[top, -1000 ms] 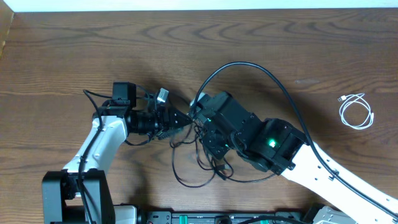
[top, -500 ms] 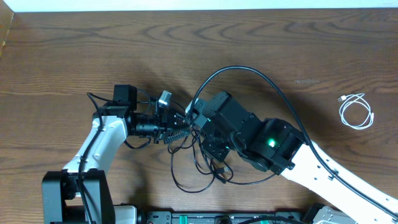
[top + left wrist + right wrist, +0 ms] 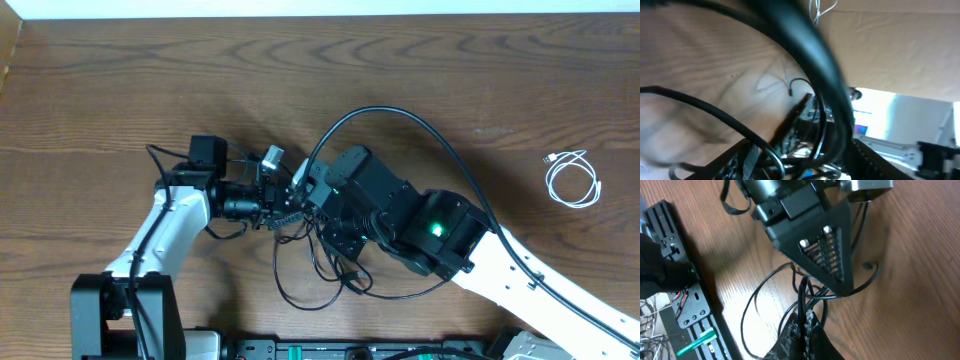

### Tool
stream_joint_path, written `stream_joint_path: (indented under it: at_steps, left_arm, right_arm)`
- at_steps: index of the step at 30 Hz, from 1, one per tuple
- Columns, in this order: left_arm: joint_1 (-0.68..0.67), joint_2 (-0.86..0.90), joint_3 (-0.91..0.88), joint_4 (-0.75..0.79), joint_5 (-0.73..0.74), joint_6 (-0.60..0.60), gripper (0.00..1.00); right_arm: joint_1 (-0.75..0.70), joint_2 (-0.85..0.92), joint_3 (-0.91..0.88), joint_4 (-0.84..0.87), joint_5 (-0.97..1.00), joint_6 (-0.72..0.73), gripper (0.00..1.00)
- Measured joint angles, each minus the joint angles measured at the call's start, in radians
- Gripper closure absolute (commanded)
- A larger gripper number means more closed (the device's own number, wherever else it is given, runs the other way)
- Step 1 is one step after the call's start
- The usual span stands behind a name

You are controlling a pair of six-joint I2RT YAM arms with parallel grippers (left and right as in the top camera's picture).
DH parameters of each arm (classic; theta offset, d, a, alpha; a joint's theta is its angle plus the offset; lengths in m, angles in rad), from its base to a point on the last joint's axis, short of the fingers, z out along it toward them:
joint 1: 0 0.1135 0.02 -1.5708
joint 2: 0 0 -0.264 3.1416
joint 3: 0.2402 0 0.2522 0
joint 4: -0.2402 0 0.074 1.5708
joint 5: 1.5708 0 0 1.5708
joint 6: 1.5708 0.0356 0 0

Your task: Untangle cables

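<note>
A tangle of thin black cables lies at the table's front centre, and a thick black cable arcs away to the right. My right gripper points left at the top of the tangle. In the right wrist view it is shut on one black cable that runs up between its fingertips. My left gripper is nose to nose with it, and its ribbed pads fill the top of that view. In the left wrist view the left gripper stands open with several cable strands between its fingers.
A coiled white cable lies apart at the right side of the wooden table. A black rail with electronics runs along the table's front edge, close to the lowest cable loop.
My left gripper has moved right, up to the right gripper's fingertips. The cable loops under them have shifted slightly. The right arm has stayed in place.
</note>
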Motion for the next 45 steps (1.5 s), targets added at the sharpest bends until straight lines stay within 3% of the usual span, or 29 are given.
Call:
stream_joint_path:
  at_steps: [9, 17, 18, 20, 21, 29, 31, 35, 37, 39, 45]
  left_arm:
    - [-0.002, 0.000, 0.000, 0.015, -0.054, 0.010, 0.30]
    - [-0.007, 0.000, 0.000, -0.051, -0.058, 0.006, 0.33]
    - [-0.009, 0.000, 0.000, -0.055, -0.058, 0.006, 0.31]
    - [-0.017, 0.000, 0.000, -0.059, -0.058, 0.006, 0.11]
    - [-0.023, 0.000, 0.000, -0.059, -0.060, 0.011, 0.07]
    - [-0.056, 0.000, 0.002, -0.127, -0.089, 0.003, 0.09]
    - [-0.058, 0.000, 0.002, -0.127, -0.097, 0.003, 0.15]
    - [-0.058, 0.000, 0.002, -0.127, -0.106, 0.000, 0.53]
    - [-0.058, 0.000, 0.002, -0.128, -0.108, -0.002, 0.67]
    - [-0.058, 0.000, 0.002, -0.126, -0.109, -0.001, 0.92]
    - [-0.060, 0.000, 0.002, -0.067, -0.109, 0.003, 0.93]
  right_arm:
    - [-0.001, 0.000, 0.000, 0.005, -0.003, -0.017, 0.99]
    - [-0.002, 0.000, 0.000, 0.004, -0.003, -0.023, 0.99]
    - [-0.002, 0.000, 0.000, 0.005, -0.003, -0.024, 0.99]
    - [-0.002, 0.000, 0.000, 0.004, -0.003, -0.026, 0.99]
    - [-0.002, 0.000, 0.000, 0.004, -0.004, -0.026, 0.99]
    - [-0.002, 0.007, 0.000, 0.003, -0.039, -0.026, 0.99]
    - [-0.002, 0.014, 0.000, 0.003, -0.043, -0.026, 0.99]
    - [-0.002, 0.026, 0.000, 0.005, -0.048, -0.026, 0.99]
    - [-0.001, 0.032, 0.000, 0.011, -0.050, -0.026, 0.99]
    - [-0.001, 0.035, 0.000, 0.020, -0.051, -0.026, 0.99]
    - [-0.001, 0.035, 0.000, 0.025, -0.053, -0.026, 0.99]
